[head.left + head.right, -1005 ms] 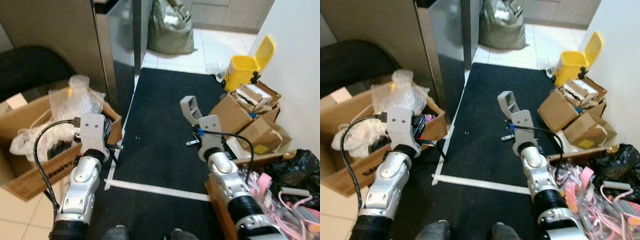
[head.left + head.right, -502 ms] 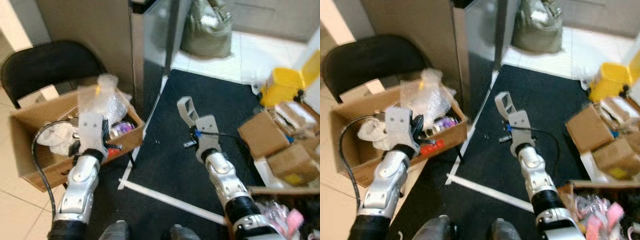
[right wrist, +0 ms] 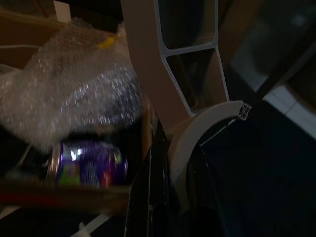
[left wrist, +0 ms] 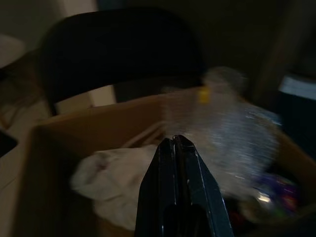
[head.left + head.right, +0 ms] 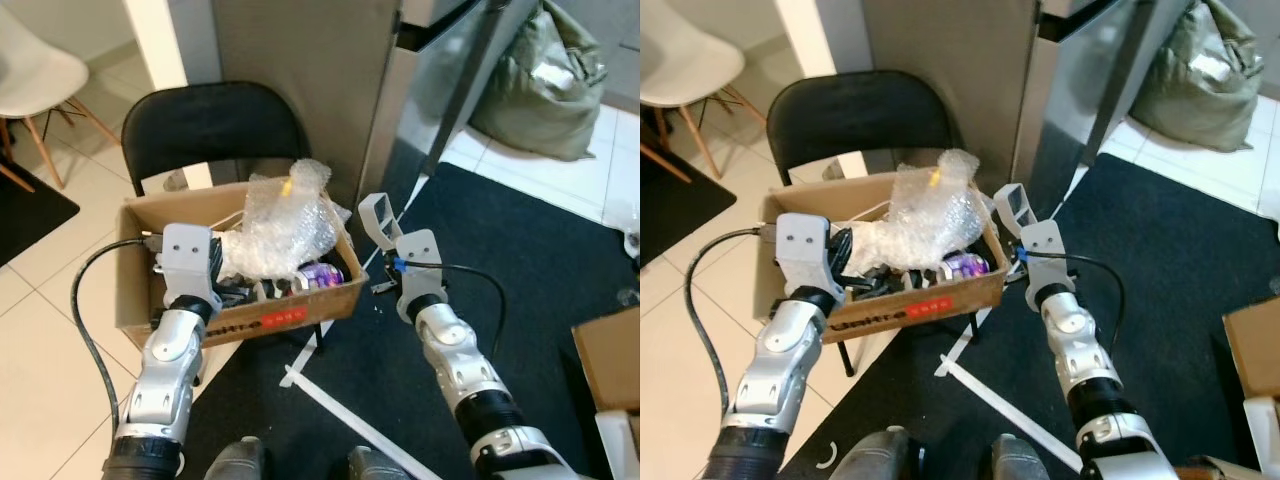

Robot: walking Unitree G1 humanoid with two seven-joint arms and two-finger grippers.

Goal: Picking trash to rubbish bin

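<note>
Now my right gripper (image 3: 170, 163) is clamped on the white plastic frame (image 5: 378, 219) beside the cardboard box (image 5: 290, 318) (left gripper (image 4: 177, 148) closed, empty), and its long end may catch the bubble wrap (image 5: 290, 215).

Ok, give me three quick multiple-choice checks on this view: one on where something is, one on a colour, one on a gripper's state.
1. Where does the bubble wrap lie?
A. in the cardboard box
B. on the white chair
C. on the dark mat

2. What colour is the can in the box?
A. yellow
B. purple
C. green

3. What is the right gripper doing?
A. open and empty
B. shut on the can
C. shut on a white plastic piece

Answers:
1. A: the bubble wrap sits piled in the cardboard box.
2. B: the can by the box's front wall is purple.
3. C: the right gripper has its fingers closed around the white plastic piece.
</note>
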